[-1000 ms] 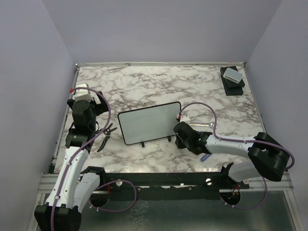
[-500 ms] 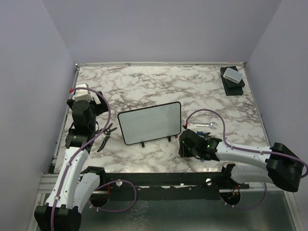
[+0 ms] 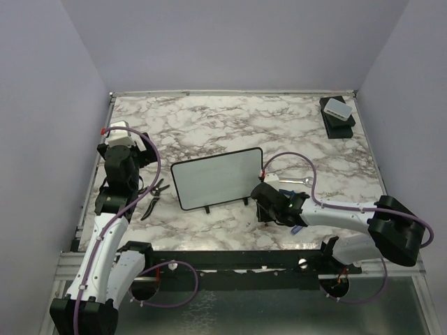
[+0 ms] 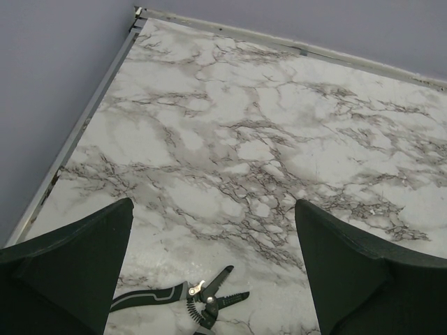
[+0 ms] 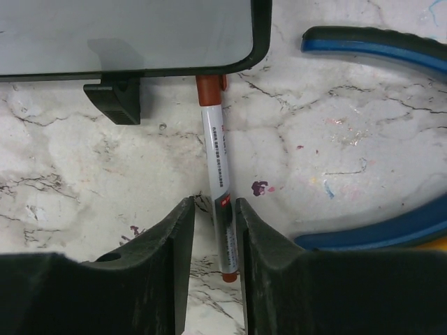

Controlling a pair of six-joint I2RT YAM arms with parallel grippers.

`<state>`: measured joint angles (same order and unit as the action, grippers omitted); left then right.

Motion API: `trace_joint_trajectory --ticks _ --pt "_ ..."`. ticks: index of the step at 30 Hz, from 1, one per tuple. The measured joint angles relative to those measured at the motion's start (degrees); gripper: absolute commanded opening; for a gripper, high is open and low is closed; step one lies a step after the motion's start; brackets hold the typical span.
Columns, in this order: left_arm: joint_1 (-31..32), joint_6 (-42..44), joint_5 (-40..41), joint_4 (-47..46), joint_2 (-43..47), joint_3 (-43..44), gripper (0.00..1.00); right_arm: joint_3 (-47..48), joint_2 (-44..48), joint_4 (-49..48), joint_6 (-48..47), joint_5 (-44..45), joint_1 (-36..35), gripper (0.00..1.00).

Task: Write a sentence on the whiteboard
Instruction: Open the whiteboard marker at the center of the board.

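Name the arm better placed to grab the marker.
Right. The right fingers flank the red-capped white marker beside the black-framed whiteboard; the left fingers hover far away, near black pliers.

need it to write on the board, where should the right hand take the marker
Likely the white barrel of the marker, below the red cap, from straight above with the right hand straddling it. It lies flat on the table, cap end by the whiteboard, so only its long sides are free.

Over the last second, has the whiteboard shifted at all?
No. The whiteboard sits in the same spot at the same angle, its right edge just as far from the silver wrench.
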<state>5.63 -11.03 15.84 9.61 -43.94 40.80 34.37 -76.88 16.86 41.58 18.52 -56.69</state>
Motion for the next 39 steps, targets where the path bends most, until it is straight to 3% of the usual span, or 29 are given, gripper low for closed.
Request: trace_joint_trajectory --ticks 2,6,11,17,22,27,33,39 --pt "0.0 0.3 0.0 0.0 0.0 0.0 0.99 0.0 -0.1 0.3 0.0 0.5 0.0 0.16" --pt "0.5 1.5 0.0 0.0 0.0 0.0 0.99 0.0 0.5 2.3 0.2 0.4 0.0 0.01" --pt "2.1 3.4 0.3 3.5 -1.1 4.8 0.99 1.8 4.7 11.6 0.6 -3.0 0.0 0.00" --pt "9.8 5.4 -2.4 7.0 -9.6 20.9 0.99 9.1 12.4 23.7 1.0 -10.2 0.0 0.00" --pt "18.9 7.4 -11.1 9.3 -12.1 25.8 0.97 14.9 17.4 31.4 0.4 -18.1 0.0 0.00" --pt "24.6 9.0 -25.8 11.5 -11.3 26.0 0.95 20.4 17.9 35.4 -1.9 -25.4 0.0 0.00" --pt "28.6 9.5 -42.7 13.7 -5.4 17.5 0.97 24.6 13.6 35.3 -7.9 -37.0 3.9 0.00" --pt "29.0 4.9 -50.2 15.2 1.0 11.0 0.99 24.5 14.4 31.2 -14.2 -49.9 13.2 0.00"
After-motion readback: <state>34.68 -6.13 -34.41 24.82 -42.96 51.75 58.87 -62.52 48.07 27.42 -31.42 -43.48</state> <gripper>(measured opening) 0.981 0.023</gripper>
